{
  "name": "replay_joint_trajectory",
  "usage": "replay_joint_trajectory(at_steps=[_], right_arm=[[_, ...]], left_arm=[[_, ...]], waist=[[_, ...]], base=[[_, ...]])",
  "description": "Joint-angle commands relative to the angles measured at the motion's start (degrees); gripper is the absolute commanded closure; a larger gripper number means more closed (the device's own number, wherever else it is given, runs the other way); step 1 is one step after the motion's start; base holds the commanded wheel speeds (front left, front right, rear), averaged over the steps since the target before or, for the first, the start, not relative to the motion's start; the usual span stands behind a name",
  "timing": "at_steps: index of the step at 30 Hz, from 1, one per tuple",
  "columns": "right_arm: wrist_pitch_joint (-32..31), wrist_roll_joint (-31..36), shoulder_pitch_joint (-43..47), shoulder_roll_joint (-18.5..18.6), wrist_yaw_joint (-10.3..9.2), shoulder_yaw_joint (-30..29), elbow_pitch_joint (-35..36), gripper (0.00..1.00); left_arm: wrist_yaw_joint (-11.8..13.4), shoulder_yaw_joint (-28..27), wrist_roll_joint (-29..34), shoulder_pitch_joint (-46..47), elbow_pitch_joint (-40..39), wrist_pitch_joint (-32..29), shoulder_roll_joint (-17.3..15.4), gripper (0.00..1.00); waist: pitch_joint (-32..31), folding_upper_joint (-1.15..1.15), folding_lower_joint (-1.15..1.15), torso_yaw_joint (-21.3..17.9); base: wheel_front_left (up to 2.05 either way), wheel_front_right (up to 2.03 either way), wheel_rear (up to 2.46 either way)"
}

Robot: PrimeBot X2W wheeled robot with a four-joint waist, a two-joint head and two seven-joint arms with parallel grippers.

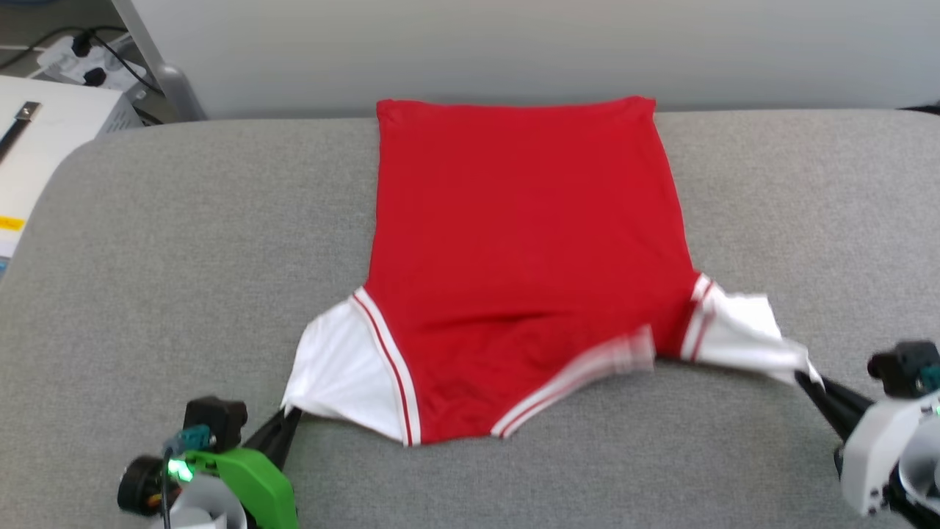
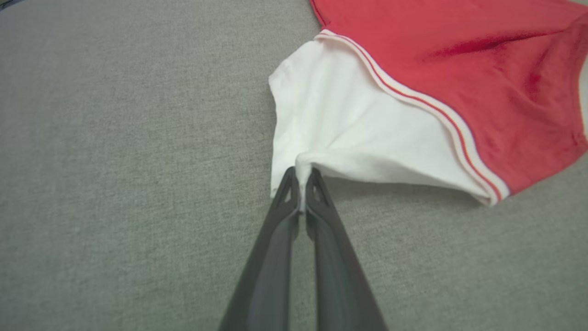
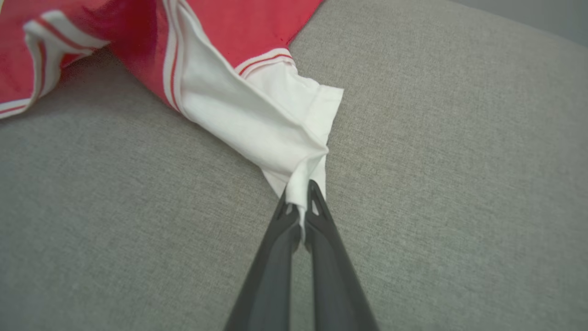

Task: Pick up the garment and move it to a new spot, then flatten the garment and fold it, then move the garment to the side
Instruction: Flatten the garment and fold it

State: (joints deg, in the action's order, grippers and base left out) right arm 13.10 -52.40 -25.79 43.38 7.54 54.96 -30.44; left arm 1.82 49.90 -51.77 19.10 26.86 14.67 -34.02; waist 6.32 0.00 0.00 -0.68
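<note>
On the grey padded surface (image 1: 132,242), near its middle: holding the garment (image 1: 521,220) spread flat, plain red side up, hem lying toward the far edge. Pinching the bunched left sleeve (image 1: 338,367) with the left gripper (image 1: 290,415), closed tight on the cloth; pinching the right sleeve (image 1: 742,330) likewise with the right gripper (image 1: 808,378), possibly lifting it slightly. Blurring at the striped collar trim (image 1: 580,382).

We see a grey woven worktop (image 1: 147,242), rounded at its far left corner, a pale wall (image 1: 514,44) behind its far edge, beyond that corner a white cabinet (image 1: 59,125), a power strip (image 1: 70,62) with black plugs.
</note>
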Motion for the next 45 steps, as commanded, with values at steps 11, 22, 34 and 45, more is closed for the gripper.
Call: replay_joint_trajectory(at_steps=[11,22,34,45], right_arm=[[0.72,0.31,18.90,0.96,-0.05,-9.79,1.90,1.00],[-6.77,2.92,26.86,-0.12,-0.05,-17.45,8.73,0.00],[-12.63,8.31,18.31,4.17,-0.05,-37.70,21.87,0.00],[-39.81,8.96,-12.02,2.77,-0.05,-42.80,21.62,0.00]], left_arm=[[3.68,-2.12,-0.71,-11.54,-3.83,0.32,-1.39,1.00],[5.94,-3.66,1.21,-14.55,-8.50,0.32,-1.03,1.00],[9.16,-8.85,7.92,-10.59,-17.97,0.32,1.59,1.00],[11.13,-9.20,15.40,-5.94,-25.59,0.32,5.70,1.00]], waist=[[-4.58,0.00,0.00,1.03],[-3.71,0.00,0.00,1.45],[2.21,0.00,0.00,4.26],[13.76,0.00,0.00,11.07]], base=[[0.00,0.00,0.00],[0.00,0.00,0.00],[0.00,0.00,0.00],[0.00,0.00,0.00]])
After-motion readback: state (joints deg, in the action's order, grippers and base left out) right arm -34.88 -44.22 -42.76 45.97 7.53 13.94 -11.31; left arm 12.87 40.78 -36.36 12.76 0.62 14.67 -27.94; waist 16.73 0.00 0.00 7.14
